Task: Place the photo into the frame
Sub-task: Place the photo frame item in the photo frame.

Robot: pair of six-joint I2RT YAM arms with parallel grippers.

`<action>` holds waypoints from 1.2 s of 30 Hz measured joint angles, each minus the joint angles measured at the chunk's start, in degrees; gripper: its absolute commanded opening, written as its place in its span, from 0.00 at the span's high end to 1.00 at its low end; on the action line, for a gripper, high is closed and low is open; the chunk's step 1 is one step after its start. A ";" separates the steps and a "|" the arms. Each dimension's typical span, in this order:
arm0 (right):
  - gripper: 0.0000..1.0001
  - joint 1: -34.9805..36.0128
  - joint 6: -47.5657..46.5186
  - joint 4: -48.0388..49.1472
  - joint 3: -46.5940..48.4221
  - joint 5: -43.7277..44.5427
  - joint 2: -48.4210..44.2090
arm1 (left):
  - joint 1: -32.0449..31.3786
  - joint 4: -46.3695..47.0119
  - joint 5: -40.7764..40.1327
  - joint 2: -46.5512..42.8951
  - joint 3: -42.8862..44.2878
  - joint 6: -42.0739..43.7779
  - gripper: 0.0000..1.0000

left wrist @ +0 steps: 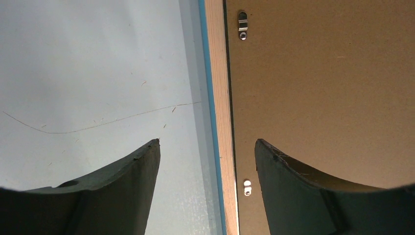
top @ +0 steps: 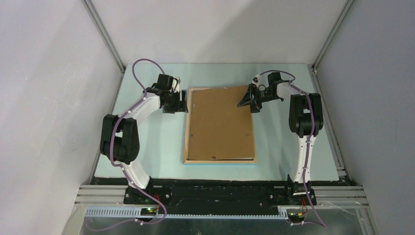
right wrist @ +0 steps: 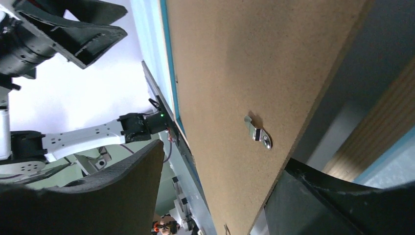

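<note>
Basically, the frame [top: 186,128] lies face down mid-tabletop [top: 156,147], light wood back up, blue edge showing along the rim. Brown backing board [top: 220,122] sits inside it, small metal tabs [left wrist: 242,24] on its surface. Left claw [top: 185,104] is spread wide, low over the frame's left rail near the far corner, one finger over the tabletop and one over the board. Right claw [top: 247,103] is also spread wide at the board's far right corner, which is tilted up off the frame.

The frame [top: 220,160] lies flat and face down, light wood back upward, blue front underneath.
</note>
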 measured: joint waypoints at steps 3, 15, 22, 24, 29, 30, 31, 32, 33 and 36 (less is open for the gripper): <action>0.27 0.28 -1.09 -1.68 0.04 2.08 0.00 | 0.02 0.02 0.02 -0.02 0.00 0.00 0.25; 0.25 1.51 -1.88 -3.32 0.22 6.71 0.02 | 0.02 0.02 0.26 0.00 0.00 0.00 0.25; 0.25 2.54 -1.86 -3.74 2.10 7.21 0.96 | 0.02 0.00 0.72 -0.02 0.00 0.00 0.25; 0.25 2.86 -1.88 -3.74 2.25 7.61 1.18 | 0.04 0.00 0.92 0.00 0.00 0.00 0.24; 0.25 3.32 -1.88 -3.89 3.10 8.02 1.81 | 0.07 0.02 1.01 0.00 0.00 0.00 0.25; 0.25 3.34 -1.88 -3.96 3.17 8.13 1.90 | 0.07 0.00 1.01 0.00 0.00 0.00 0.25; 0.25 3.37 -1.88 -4.00 3.19 8.24 1.92 | 0.07 0.00 1.01 0.00 0.00 0.00 0.25; 0.25 3.37 -1.88 -4.15 3.28 8.31 1.95 | 0.07 0.00 1.01 0.00 0.00 0.00 0.25; 0.25 3.39 -1.86 -4.35 3.48 8.35 2.01 | 0.07 0.02 1.01 0.00 0.00 0.00 0.24; 0.25 3.63 -1.86 -4.63 3.93 8.98 2.12 | 0.07 0.02 1.01 0.00 0.00 0.00 0.25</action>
